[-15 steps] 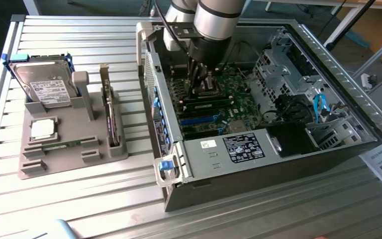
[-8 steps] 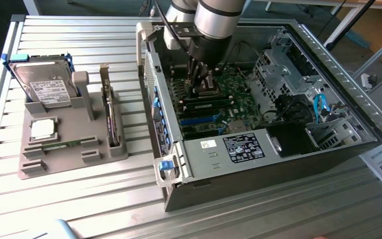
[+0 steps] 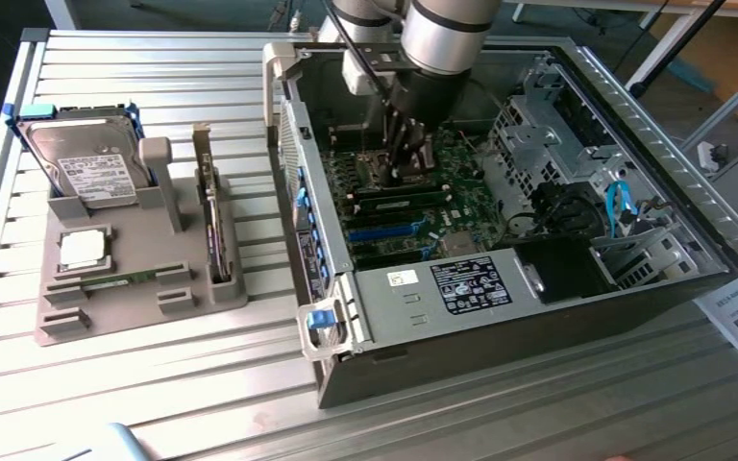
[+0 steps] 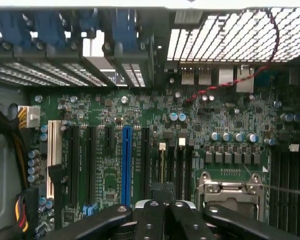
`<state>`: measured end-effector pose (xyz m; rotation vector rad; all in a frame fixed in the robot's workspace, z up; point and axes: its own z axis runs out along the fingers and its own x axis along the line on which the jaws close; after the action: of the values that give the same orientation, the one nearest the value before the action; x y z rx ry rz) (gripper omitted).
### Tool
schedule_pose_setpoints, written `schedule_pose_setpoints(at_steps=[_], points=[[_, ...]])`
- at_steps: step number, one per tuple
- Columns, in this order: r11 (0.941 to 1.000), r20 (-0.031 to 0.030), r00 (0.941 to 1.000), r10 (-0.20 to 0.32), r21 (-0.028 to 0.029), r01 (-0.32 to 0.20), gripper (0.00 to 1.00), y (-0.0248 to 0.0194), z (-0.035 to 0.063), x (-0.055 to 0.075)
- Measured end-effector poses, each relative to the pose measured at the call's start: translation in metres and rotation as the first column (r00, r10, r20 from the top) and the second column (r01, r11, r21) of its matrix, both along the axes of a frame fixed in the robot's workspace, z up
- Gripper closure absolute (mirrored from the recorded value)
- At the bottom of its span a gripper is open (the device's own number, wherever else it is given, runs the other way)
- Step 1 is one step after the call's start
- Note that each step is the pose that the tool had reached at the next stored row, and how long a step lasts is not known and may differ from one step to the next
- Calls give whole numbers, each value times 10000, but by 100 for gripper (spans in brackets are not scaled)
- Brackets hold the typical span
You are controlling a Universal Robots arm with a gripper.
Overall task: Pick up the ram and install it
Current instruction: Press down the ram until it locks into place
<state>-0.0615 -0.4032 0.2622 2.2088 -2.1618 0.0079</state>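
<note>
Ram (image 3: 119,279), one thin green stick, is seen lying flat in a slot of the grey holder (image 3: 112,322), near its front edge and well apart from the gripper. On the same holder one hard drive (image 3: 87,168) is stood upright, one square silver chip (image 3: 82,248) is laid flat, and one card (image 3: 215,230) with a metal bracket is held on its edge. The holder is placed on a table (image 3: 151,394) of ribbed metal slats.

One arm is reached down into one open case (image 3: 510,336). The gripper (image 3: 407,168) is held just above the board (image 4: 140,115), and its black fingers (image 4: 152,220) are pressed fully together. Nothing can be made out between them, and the tips are seen near the bottom edge of the wrist view, where a pale rounded part is half hidden behind them.

On the green board one blue slot (image 4: 126,165), one white slot (image 4: 53,155) and several black slots are counted, all long and narrow. One metal socket frame (image 4: 230,192) is partly covered by the fingers. One twisted red and black wire (image 4: 230,82) is run across a perforated steel wall. The far corner of the case is seen in the exterior view.
</note>
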Motion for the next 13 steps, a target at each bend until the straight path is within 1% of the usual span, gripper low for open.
schedule_pose_setpoints(at_steps=[8, 11, 13], points=[[10000, 0, 10000, -1, 0, 1, 90, 0, 0, 288], [10000, 0, 10000, 0, 0, 0, 90, 0, 0, 434], [10000, 0, 10000, 1, 0, -1, 90, 0, 0, 503]])
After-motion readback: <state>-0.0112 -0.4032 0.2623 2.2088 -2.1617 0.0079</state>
